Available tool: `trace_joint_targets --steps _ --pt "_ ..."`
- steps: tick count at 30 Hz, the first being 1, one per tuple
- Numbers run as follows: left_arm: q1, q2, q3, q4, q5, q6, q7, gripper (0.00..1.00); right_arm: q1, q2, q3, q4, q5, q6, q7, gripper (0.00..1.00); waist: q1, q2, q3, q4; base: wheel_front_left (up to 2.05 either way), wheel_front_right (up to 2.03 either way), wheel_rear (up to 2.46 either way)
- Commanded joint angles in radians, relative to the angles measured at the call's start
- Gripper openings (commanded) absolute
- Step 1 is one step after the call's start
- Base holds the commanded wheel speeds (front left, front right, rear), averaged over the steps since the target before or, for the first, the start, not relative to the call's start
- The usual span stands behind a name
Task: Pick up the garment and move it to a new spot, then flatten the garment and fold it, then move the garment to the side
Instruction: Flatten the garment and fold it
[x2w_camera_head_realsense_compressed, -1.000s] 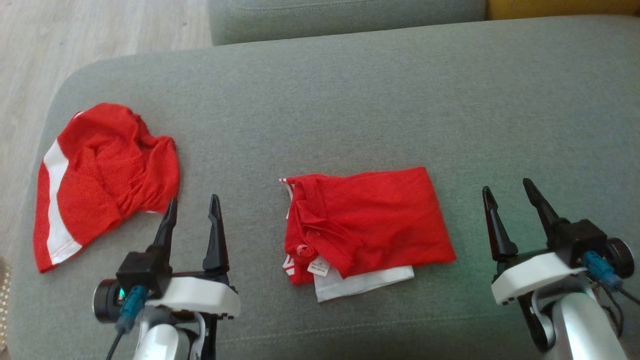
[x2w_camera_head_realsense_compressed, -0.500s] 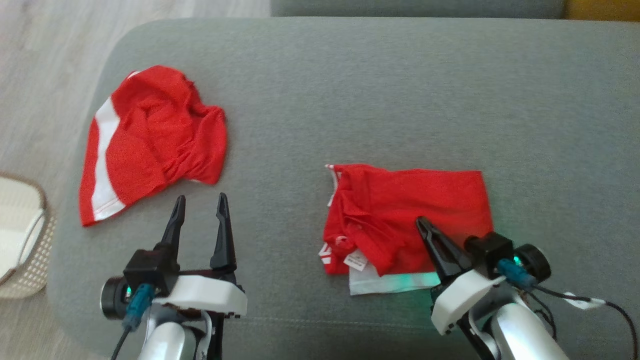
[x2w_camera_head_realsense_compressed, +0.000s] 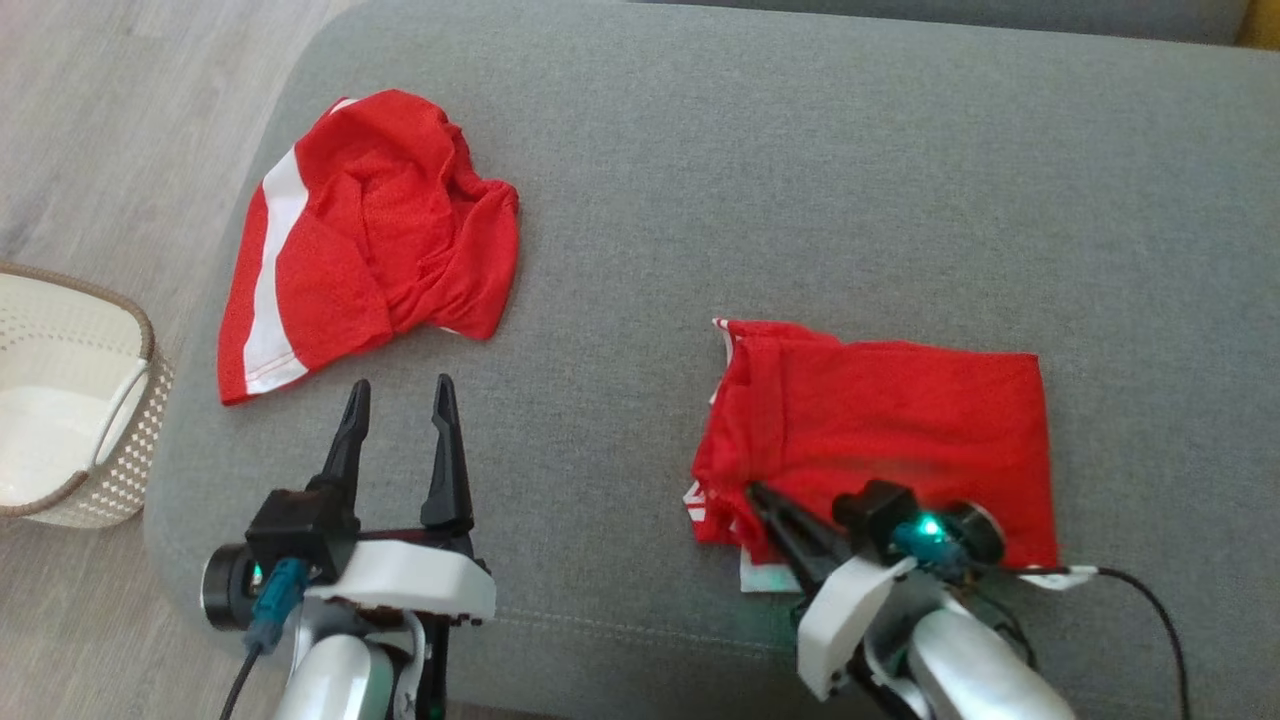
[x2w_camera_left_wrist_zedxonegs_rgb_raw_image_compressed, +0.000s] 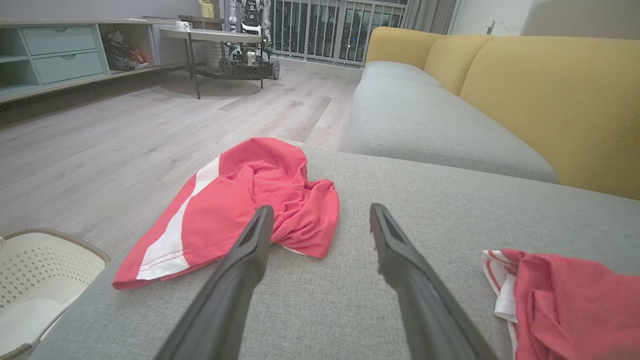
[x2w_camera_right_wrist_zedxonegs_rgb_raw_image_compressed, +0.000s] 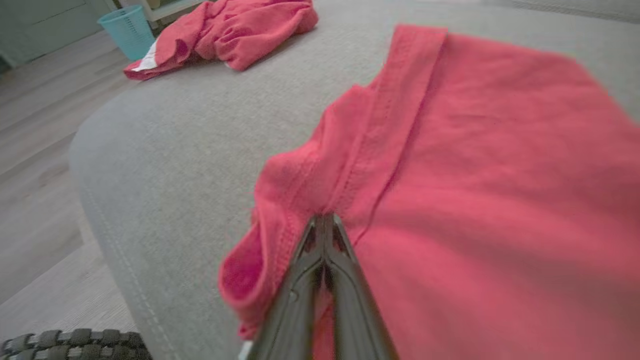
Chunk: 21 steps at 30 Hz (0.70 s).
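On the grey sofa (x2w_camera_head_realsense_compressed: 760, 170), close to its front edge, I am pinching the folded red shirt (x2w_camera_head_realsense_compressed: 900, 420) with my right gripper (x2w_camera_head_realsense_compressed: 758, 492). Its two dark fingers are pressing tight together on the cloth at the shirt's near left corner. From my right wrist the gripper (x2w_camera_right_wrist_zedxonegs_rgb_raw_image_compressed: 324, 218) is meeting the shirt (x2w_camera_right_wrist_zedxonegs_rgb_raw_image_compressed: 475, 165) right beside a stitched hem band, and the fabric is bunching up around the tips. The rest of the shirt is lying flat on the cushion. A scrap of white is peeking out from under its near edge, beside my fingers. The white marks along its left edge are showing too small for me to read.

My left gripper (x2w_camera_head_realsense_compressed: 400, 388) is hanging wide open over bare cushion, gripping nothing and touching nothing. It is pointing toward a crumpled red garment (x2w_camera_head_realsense_compressed: 370, 230) with a white stripe, which is lying near the sofa's left end, well apart from the shirt. From my left wrist that garment (x2w_camera_left_wrist_zedxonegs_rgb_raw_image_compressed: 225, 210) is sitting just beyond my spread fingers, with the shirt (x2w_camera_left_wrist_zedxonegs_rgb_raw_image_compressed: 565, 295) off to the right. A pale woven basket (x2w_camera_head_realsense_compressed: 150, 350) is standing on the wooden floor (x2w_camera_head_realsense_compressed: 100, 120) just beside the sofa's left end.
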Motion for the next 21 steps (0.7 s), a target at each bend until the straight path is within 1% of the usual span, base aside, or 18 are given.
trace_joint_targets --steps 1,4,6,8,15,21 --pt "-0.038 0.002 0.025 -0.030 -0.010 0.009 -0.012 1.00 -0.034 0.013 0.063 -0.004 0.030 0.000 -0.008 0.00 0.0000 0.0000 -0.002 -0.002 0.00 0.00 0.00" --pt "-0.040 0.002 0.023 -0.028 -0.010 0.011 -0.012 1.00 -0.049 0.011 0.104 0.018 0.058 0.000 -0.008 0.00 0.0000 0.0000 -0.004 -0.006 0.00 0.00 0.00" --pt "-0.040 0.002 0.024 -0.027 -0.010 0.011 -0.012 1.00 -0.062 0.010 0.102 0.022 0.075 0.000 -0.018 0.00 0.0000 0.0000 -0.007 -0.011 0.00 0.00 0.00" --pt "-0.038 0.002 0.027 -0.026 -0.010 0.012 -0.012 1.00 -0.075 0.008 0.079 0.018 0.087 0.000 -0.030 0.00 0.0000 0.0000 -0.012 -0.018 0.00 0.00 0.00" --pt "-0.024 0.002 0.045 -0.027 -0.001 0.006 -0.012 1.00 -0.097 -0.013 -0.054 -0.019 0.051 0.000 -0.047 0.00 0.0000 0.0000 -0.042 -0.063 0.00 0.00 0.00" --pt "-0.016 0.002 0.061 -0.040 0.006 -0.004 -0.012 1.00 -0.076 -0.063 -0.206 -0.111 -0.016 0.000 -0.037 0.00 0.0000 0.0000 -0.072 -0.125 0.00 0.00 0.00"
